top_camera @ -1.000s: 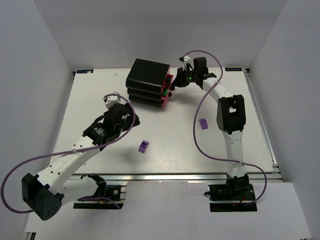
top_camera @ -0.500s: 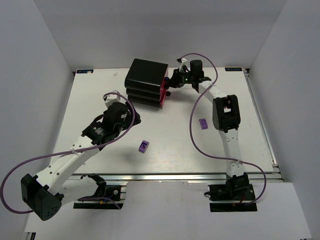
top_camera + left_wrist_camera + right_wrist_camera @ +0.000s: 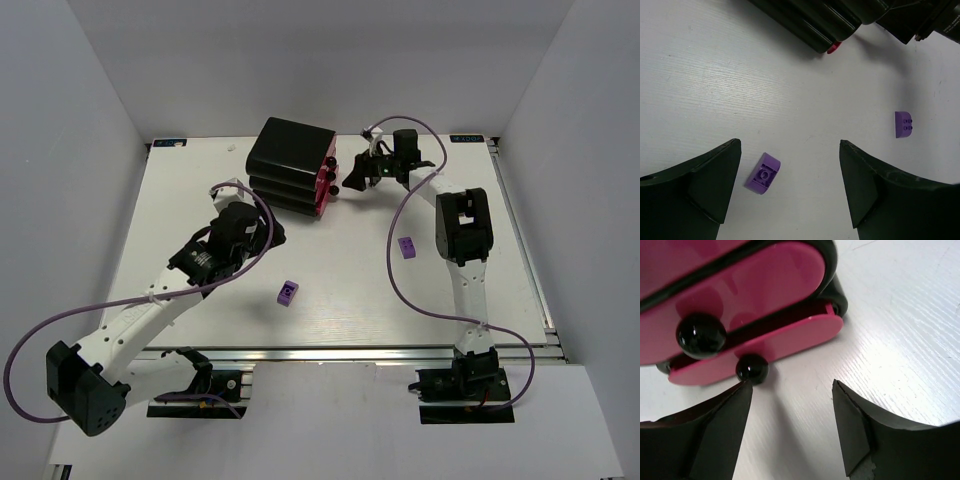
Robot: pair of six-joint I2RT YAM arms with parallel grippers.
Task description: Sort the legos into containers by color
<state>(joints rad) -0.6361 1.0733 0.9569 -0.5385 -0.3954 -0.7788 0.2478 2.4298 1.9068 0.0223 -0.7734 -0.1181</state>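
**Pink drawers ahead, purple bricks lying loose**

Magenta drawer fronts (image 3: 745, 300) are filling my right wrist view, stacked inside the glossy black cabinet (image 3: 290, 155) that is sitting at the far middle of the white table (image 3: 200, 190). My right jaws (image 3: 790, 390) are standing wide and holding nothing, hanging just off the lowest drawer, whose small black knob (image 3: 752, 368) is sitting near my left-hand finger tip; I cannot tell whether it is touching. A larger knob (image 3: 701, 335) on the drawer above is bulging out over it.

My left jaws (image 3: 790, 150) are also spreading wide and holding nothing, hovering over the table's middle. Between the fingers' tips a purple brick (image 3: 763, 173) is lying flat, close to the left finger. A second purple brick (image 3: 904, 124) is resting well apart, off to the right and outside my fingers.

From above, that second brick (image 3: 406, 246) is lying just beside my right arm's forearm, under the looping lilac cable (image 3: 392, 280). The black cabinet's corner is crossing the top of my left wrist view, beyond both bricks.
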